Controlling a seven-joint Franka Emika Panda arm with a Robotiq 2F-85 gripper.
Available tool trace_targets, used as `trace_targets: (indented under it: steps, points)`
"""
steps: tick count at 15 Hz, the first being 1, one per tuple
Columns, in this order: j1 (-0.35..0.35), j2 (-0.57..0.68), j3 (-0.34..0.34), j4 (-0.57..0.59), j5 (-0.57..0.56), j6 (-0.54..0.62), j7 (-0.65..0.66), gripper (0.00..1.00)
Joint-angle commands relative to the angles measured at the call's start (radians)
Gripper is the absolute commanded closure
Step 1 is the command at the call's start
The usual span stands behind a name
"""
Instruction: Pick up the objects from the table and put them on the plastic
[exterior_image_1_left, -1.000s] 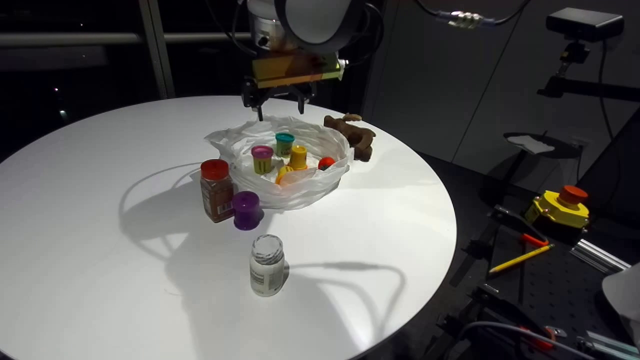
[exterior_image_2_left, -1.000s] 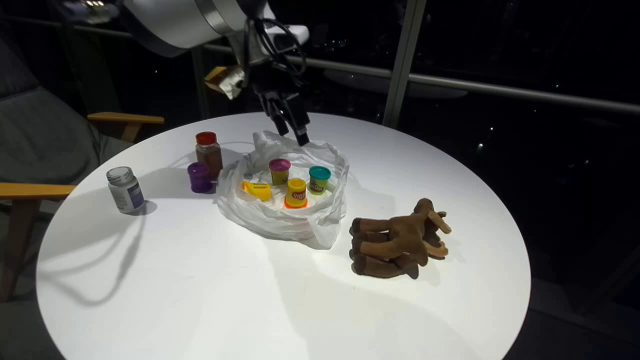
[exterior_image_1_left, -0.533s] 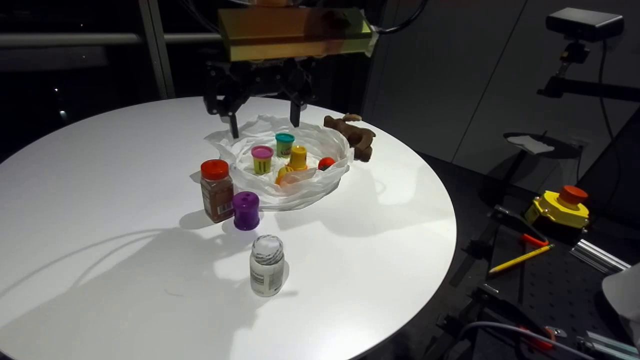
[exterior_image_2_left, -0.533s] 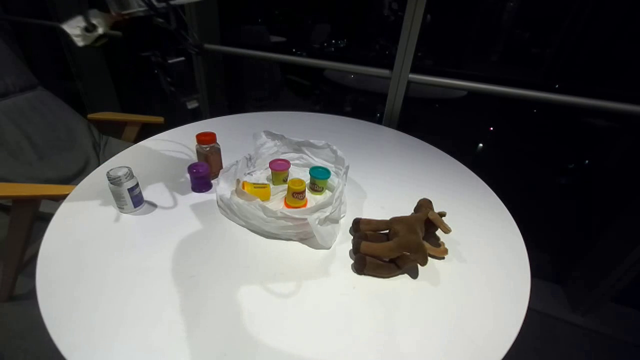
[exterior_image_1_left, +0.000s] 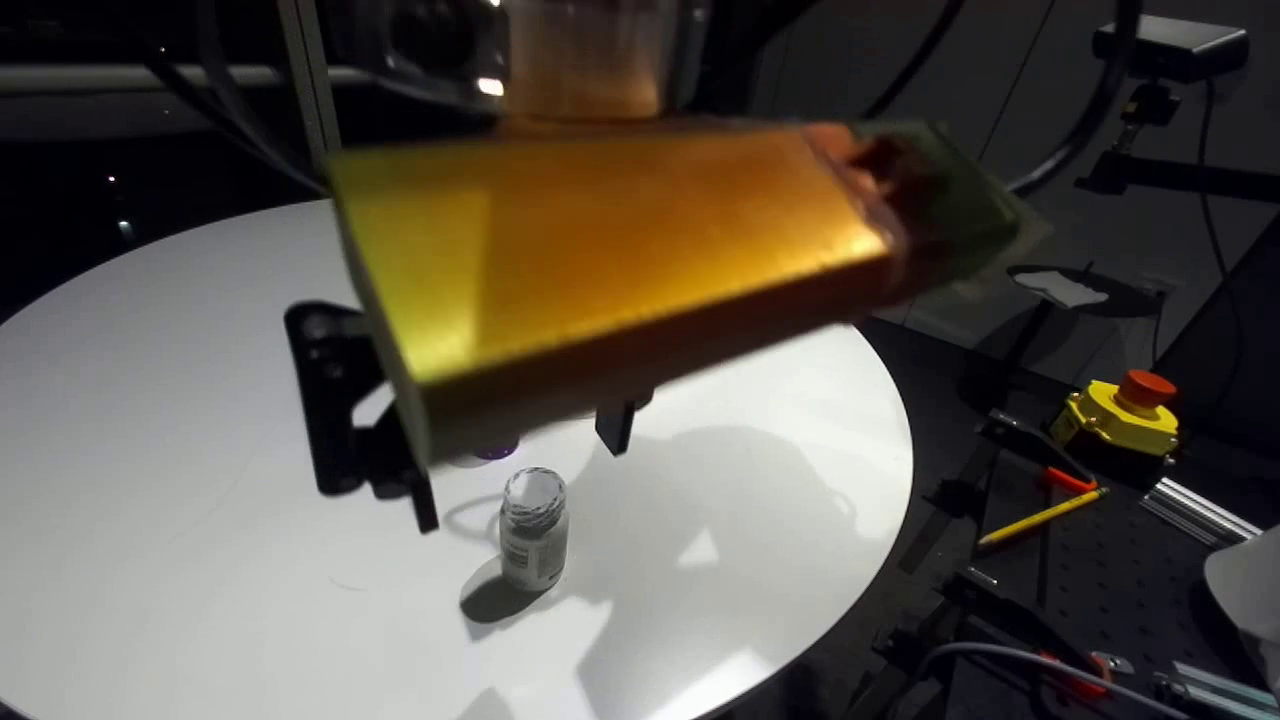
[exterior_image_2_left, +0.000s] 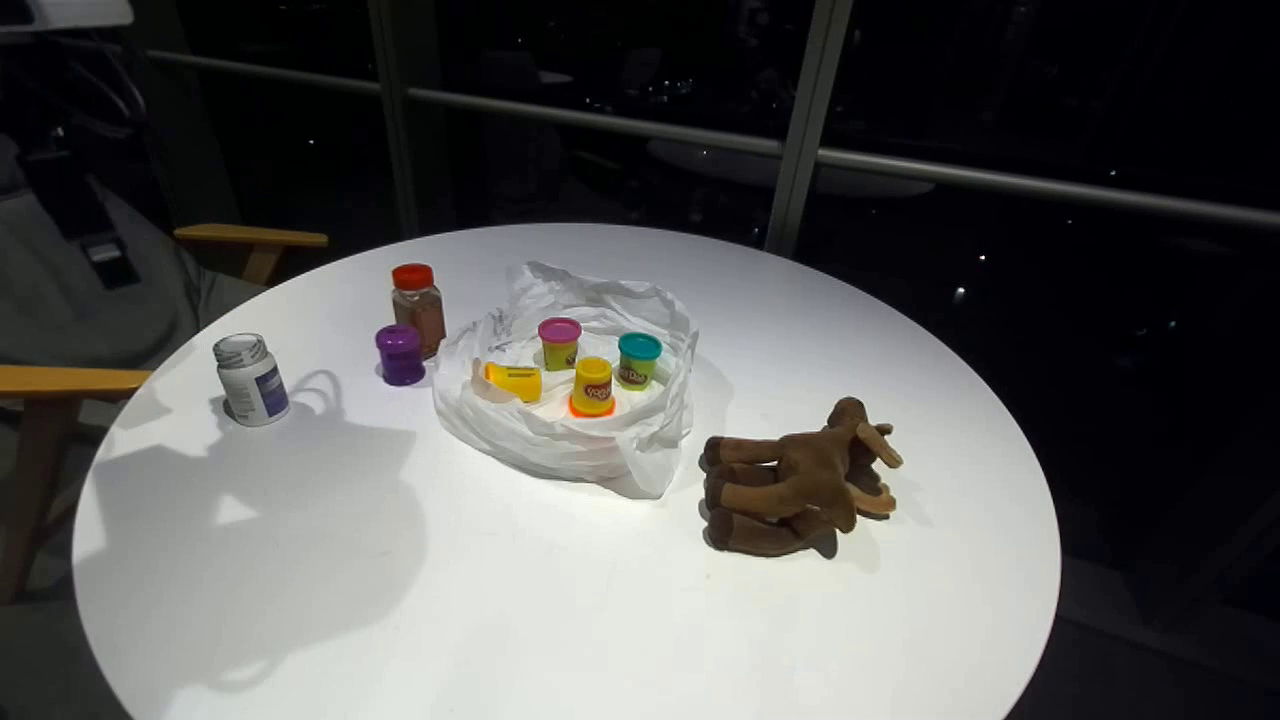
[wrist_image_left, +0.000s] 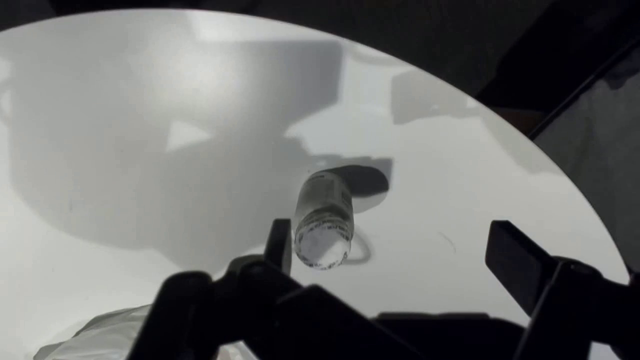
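One upright white jar (wrist_image_left: 324, 220) seen between wide, empty jaws of the gripper (wrist_image_left: 390, 229)
Wrist view: looks nearer one finger (wrist_image_left: 279, 245), so a sideways shift seems due; in an exterior view: on the table (exterior_image_2_left: 500, 580), well apart from the plastic (exterior_image_2_left: 540, 448)

Four small tubs (exterior_image_2_left: 593, 382) inside the crinkled plastic (exterior_image_2_left: 525, 448), brown plush toy (exterior_image_2_left: 812, 472) nearby.

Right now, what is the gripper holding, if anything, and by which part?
Nothing is held: the gripper is open, and the white bottle stands on the table.
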Motion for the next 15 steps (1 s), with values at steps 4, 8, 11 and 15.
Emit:
trace_targets:
  steps: [4,8,11,15]
  points:
    - [0.018,0.054,-0.013,-0.057,-0.143,0.114,0.098,0.00]
    - [0.017,0.098,-0.046,-0.043,-0.179,0.155,0.102,0.00]
    - [0.019,0.129,-0.085,-0.029,-0.210,0.173,0.104,0.00]
    - [0.010,0.167,-0.114,-0.011,-0.193,0.191,0.078,0.00]
